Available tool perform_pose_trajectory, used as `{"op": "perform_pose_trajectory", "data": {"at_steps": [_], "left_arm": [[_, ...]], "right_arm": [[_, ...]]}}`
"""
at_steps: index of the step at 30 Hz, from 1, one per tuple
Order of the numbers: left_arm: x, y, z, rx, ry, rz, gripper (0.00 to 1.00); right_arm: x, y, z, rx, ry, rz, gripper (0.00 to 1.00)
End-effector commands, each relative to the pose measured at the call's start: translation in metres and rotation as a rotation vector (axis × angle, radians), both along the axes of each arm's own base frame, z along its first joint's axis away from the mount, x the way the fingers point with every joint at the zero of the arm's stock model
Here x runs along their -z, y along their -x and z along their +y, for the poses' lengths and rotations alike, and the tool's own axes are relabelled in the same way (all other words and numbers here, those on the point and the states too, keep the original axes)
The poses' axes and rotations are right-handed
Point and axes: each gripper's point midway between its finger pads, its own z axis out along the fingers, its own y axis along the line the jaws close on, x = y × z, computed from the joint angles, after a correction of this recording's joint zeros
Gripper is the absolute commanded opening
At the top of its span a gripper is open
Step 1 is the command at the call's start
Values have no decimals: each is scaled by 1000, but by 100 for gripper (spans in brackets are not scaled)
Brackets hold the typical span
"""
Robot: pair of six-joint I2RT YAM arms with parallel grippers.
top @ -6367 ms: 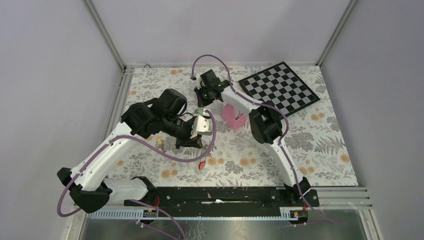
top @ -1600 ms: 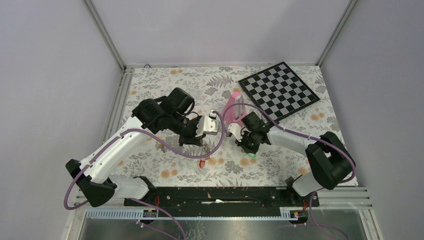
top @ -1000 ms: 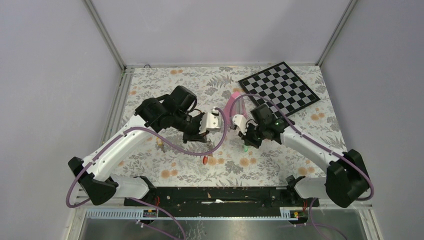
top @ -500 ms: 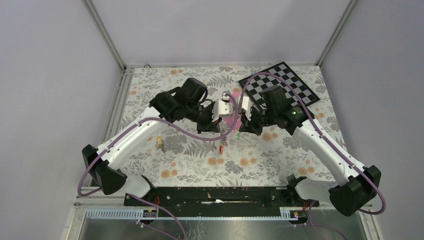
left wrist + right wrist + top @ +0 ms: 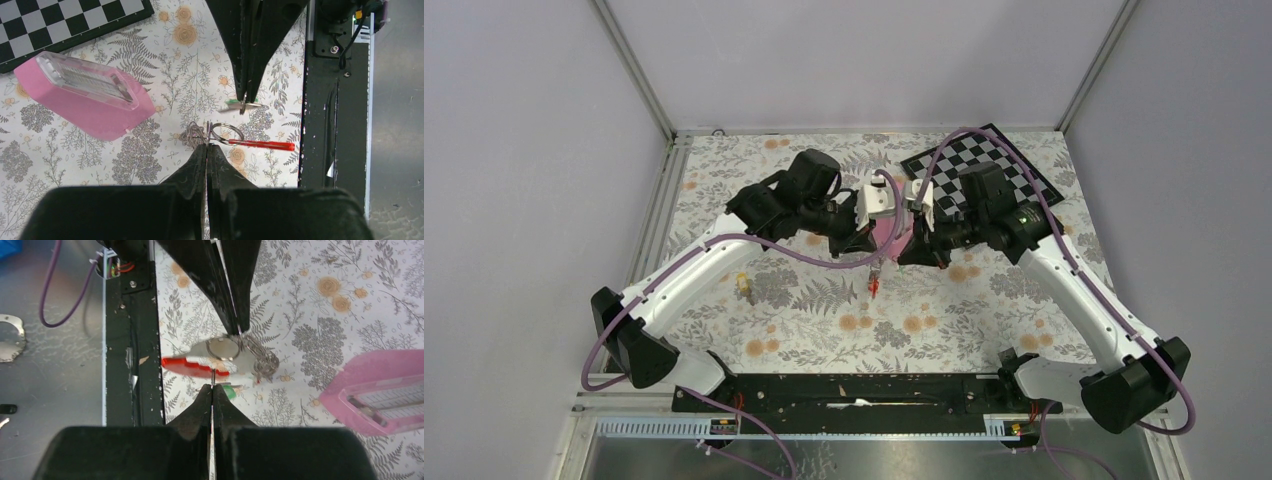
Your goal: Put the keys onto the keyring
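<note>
While both pincers are pressed together, the left gripper (image 5: 207, 145) clamped on the keyring (image 5: 200, 364) and the right gripper (image 5: 212, 386) on a green-headed key (image 5: 242, 102), they meet in the air over the middle of the table (image 5: 1024, 300). That key sits just beside the ring, seemingly not threaded yet; a small yellowish thing (image 5: 744, 285), likely another key, lies toward the left edge, so most of the work is left

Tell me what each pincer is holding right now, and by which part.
The left pincer pinches the keyring at its wire loop. The right pincer pinches a key by its green head.
</note>
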Motion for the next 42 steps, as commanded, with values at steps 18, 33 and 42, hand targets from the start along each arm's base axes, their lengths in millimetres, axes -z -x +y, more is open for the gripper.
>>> {"op": "perform_pose_trajectory", "data": {"at_steps": [18, 33, 42], "left_arm": [[-5, -2, -18, -10, 65, -17, 0], [-6, 0, -16, -5, 69, -21, 0], [-6, 1, -15, -4, 70, -24, 0]], "right_arm": [[-26, -16, 22, 4, -99, 91, 0], [-8, -29, 16, 85, -43, 83, 0], [-1, -34, 12, 118, -15, 72, 0]]}}
